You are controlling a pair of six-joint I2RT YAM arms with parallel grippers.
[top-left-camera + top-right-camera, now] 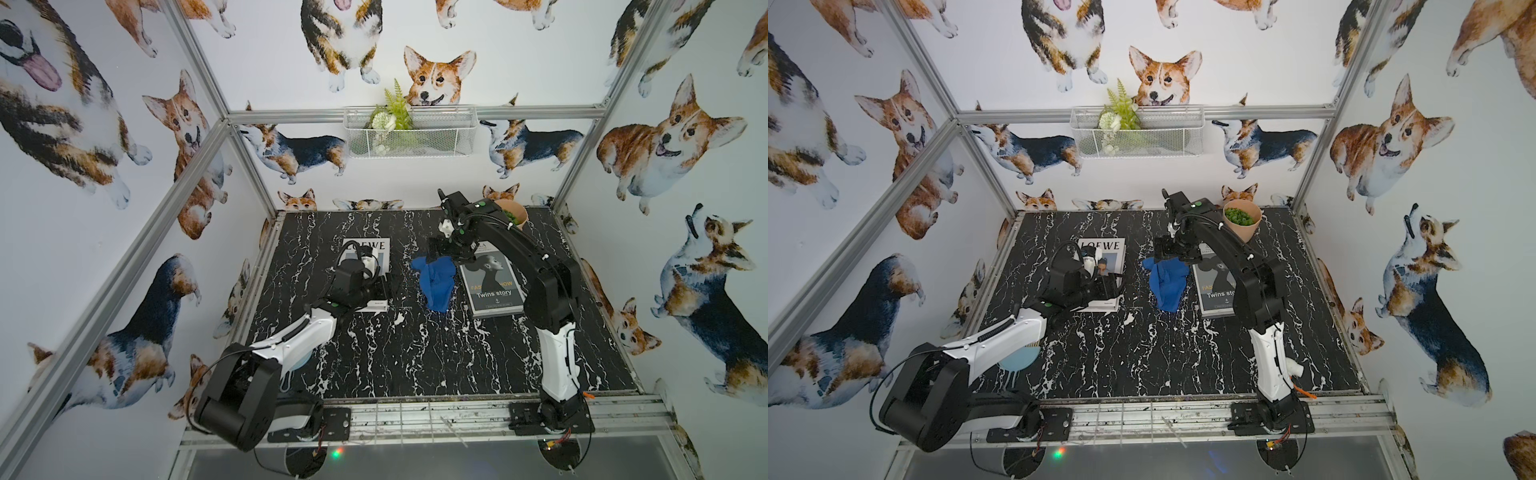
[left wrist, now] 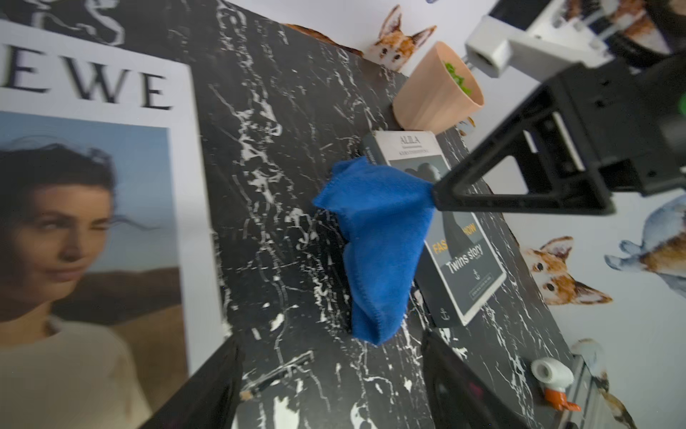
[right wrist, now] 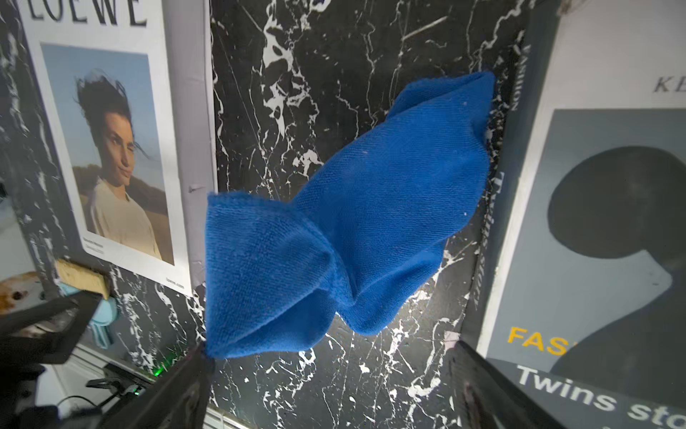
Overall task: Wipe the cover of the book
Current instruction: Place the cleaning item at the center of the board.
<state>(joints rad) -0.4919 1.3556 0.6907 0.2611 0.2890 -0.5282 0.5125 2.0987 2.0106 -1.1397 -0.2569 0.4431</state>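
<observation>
Two books lie on the black marble table. A white LOEWE book (image 1: 365,243) (image 1: 1104,245) (image 2: 92,185) (image 3: 111,148) is on the left. A grey "Twins story" book (image 1: 494,286) (image 1: 1217,291) (image 2: 467,267) (image 3: 601,223) is on the right. Between them a blue cloth (image 1: 436,282) (image 1: 1167,282) (image 2: 378,252) (image 3: 352,230) hangs bunched, one corner caught on a fingertip (image 2: 438,193) of my right gripper (image 1: 446,251) (image 3: 330,356). That gripper's jaws stand wide open above the gap. My left gripper (image 1: 380,286) (image 2: 330,356) hovers over the LOEWE book's near edge, open and empty.
A tan pot of greenery (image 1: 513,214) (image 1: 1241,218) (image 2: 434,96) stands at the back right, behind the grey book. A wire basket (image 1: 411,131) hangs on the back wall. A light blue item (image 1: 1017,359) lies under the left arm. Aluminium frame posts ring the table.
</observation>
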